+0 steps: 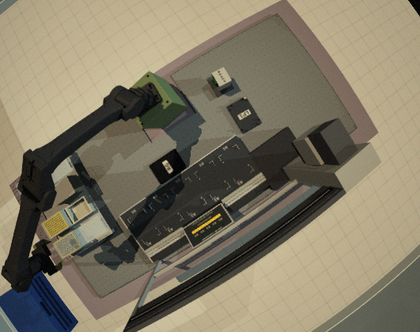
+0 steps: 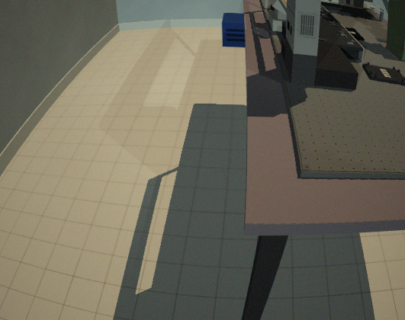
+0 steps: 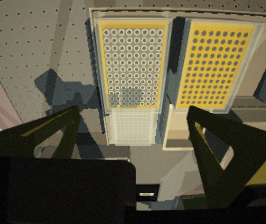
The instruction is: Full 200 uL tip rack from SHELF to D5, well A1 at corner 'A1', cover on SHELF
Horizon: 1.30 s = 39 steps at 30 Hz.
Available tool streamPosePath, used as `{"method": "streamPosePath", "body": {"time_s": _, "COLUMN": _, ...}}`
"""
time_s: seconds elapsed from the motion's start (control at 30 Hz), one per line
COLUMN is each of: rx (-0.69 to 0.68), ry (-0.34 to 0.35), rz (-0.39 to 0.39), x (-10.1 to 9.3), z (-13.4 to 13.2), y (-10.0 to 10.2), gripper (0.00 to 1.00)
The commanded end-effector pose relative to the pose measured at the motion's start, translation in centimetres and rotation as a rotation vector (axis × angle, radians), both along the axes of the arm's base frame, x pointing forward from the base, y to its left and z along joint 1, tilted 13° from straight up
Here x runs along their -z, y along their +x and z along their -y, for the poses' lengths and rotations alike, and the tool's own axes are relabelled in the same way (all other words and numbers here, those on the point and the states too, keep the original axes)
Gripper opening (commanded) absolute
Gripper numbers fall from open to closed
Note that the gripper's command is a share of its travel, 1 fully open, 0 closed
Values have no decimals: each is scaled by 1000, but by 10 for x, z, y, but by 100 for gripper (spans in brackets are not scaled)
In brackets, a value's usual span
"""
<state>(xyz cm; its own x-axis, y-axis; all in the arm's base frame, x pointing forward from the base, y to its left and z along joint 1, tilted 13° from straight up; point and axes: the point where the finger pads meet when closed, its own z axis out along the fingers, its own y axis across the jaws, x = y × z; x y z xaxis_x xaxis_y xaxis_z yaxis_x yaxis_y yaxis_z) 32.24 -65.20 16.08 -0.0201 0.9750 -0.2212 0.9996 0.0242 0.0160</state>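
Note:
In the wrist view, two yellow-rimmed tip racks stand side by side on the shelf. The left rack (image 3: 132,65) (image 1: 67,243) shows pale rings on a grey field under its cover. The right rack (image 3: 214,65) (image 1: 54,224) shows its yellow plate with dark holes. My gripper (image 3: 133,111) (image 1: 51,255) is open and empty. It hangs above the shelf's near end, its fingers spread either side of the left rack and short of it. The liquid handler's dark deck (image 1: 194,191) with corner brackets lies to the right and holds nothing.
Pale lidded labware (image 3: 134,127) (image 1: 92,228) sits next to the full rack, with a cream open box (image 1: 80,209) beyond. The regrip nest RG (image 1: 168,167), a second dark nest (image 1: 244,115) and the READY key (image 1: 221,78) lie on the bench. A blue bin (image 1: 35,306) (image 2: 233,29) stands on the floor.

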Motion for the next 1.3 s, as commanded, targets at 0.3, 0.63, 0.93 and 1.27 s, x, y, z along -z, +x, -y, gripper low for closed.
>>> {"method": "streamPosePath", "body": {"time_s": 0.3, "rx": -3, "ry": -54, "rz": 29, "x": -26, "z": 8, "y": 5, "gripper": 100}}
{"method": "streamPosePath", "body": {"time_s": 0.63, "rx": -3, "ry": -54, "rz": 29, "x": -26, "z": 8, "y": 5, "gripper": 100}}
{"method": "streamPosePath", "body": {"time_s": 0.93, "rx": -3, "ry": -54, "rz": 29, "x": -26, "z": 8, "y": 5, "gripper": 100}}
{"method": "streamPosePath", "body": {"time_s": 1.27, "rx": -1, "ry": -62, "rz": 30, "x": -31, "z": 8, "y": -40, "gripper": 100}}
